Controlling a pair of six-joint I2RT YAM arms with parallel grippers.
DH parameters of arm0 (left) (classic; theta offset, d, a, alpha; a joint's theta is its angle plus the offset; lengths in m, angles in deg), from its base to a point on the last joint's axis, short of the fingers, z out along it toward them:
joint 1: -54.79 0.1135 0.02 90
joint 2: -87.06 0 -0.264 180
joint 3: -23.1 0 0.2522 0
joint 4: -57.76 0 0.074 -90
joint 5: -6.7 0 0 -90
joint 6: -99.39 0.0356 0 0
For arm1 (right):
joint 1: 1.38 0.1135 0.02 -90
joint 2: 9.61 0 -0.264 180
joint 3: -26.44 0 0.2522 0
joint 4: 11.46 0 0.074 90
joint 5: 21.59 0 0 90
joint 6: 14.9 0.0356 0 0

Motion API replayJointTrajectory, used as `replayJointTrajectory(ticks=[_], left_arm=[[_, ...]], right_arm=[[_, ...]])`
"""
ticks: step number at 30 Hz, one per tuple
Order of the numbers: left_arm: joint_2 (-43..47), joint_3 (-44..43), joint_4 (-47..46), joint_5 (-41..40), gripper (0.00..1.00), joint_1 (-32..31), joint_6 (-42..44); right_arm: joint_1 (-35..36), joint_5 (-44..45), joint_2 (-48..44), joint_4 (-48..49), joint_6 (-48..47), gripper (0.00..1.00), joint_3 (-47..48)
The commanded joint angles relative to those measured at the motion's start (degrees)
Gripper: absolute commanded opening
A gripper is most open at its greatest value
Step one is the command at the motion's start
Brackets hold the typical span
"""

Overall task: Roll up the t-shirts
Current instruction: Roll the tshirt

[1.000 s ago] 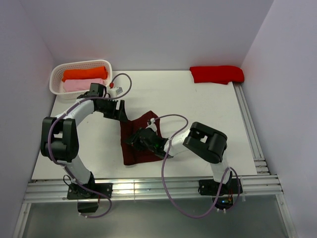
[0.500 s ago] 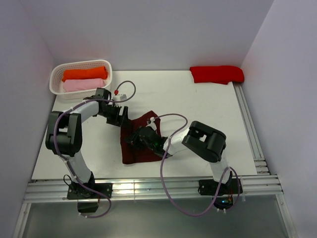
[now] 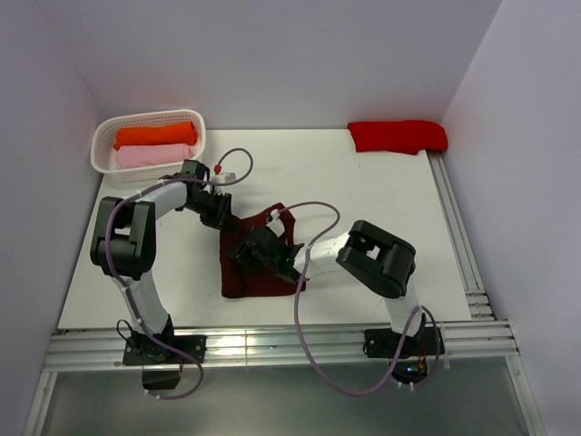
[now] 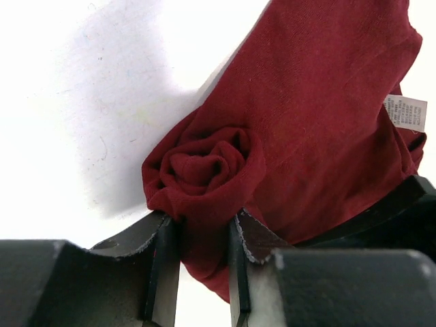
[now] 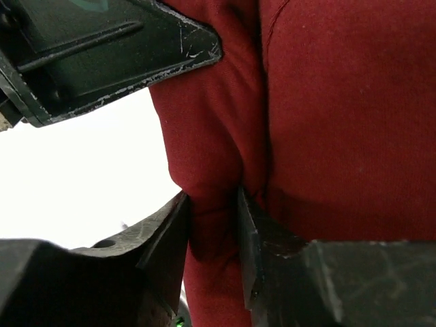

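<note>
A dark maroon t-shirt (image 3: 260, 278) lies crumpled mid-table, its upper-left end wound into a tight roll (image 4: 208, 167). My left gripper (image 3: 226, 221) (image 4: 204, 238) is shut on that rolled end, cloth pinched between both fingers. Just beside it my right gripper (image 3: 244, 251) (image 5: 214, 218) is shut on a thick fold of the same shirt (image 5: 327, 122). A white label (image 4: 405, 112) shows on the cloth. A bright red t-shirt (image 3: 397, 135) lies at the back right. Rolled orange (image 3: 154, 134) and pale pink (image 3: 154, 155) t-shirts sit in the basket.
The white basket (image 3: 98, 145) stands at the back left corner. Walls close in on three sides. Aluminium rails (image 3: 458, 236) run along the right and near edges. The two grippers are almost touching; the left one's black finger (image 5: 102, 54) fills the right wrist view's upper left.
My left arm has come down a little at the shirt's upper-left end and its jaws have closed on the roll. The right arm has stayed on the shirt.
</note>
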Motion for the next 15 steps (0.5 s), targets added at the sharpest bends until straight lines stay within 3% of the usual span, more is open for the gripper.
replayJointTrajectory(ticks=[1, 6, 15], left_arm=[[-0.3, -2.5, -1.0, -2.8, 0.13, -0.7, 0.4], [-0.1, -3.1, -0.8, -4.0, 0.1, -1.7, -0.1], [-0.8, -3.3, -0.8, -5.6, 0.09, -3.0, -0.5]], right_arm=[[1.5, 8.6, -2.3, -17.4, -4.5, 0.44, 2.7], [4.4, 12.7, -4.7, -28.3, -5.9, 0.52, 7.0], [9.9, 19.0, -5.5, -42.6, -5.4, 0.53, 13.7]])
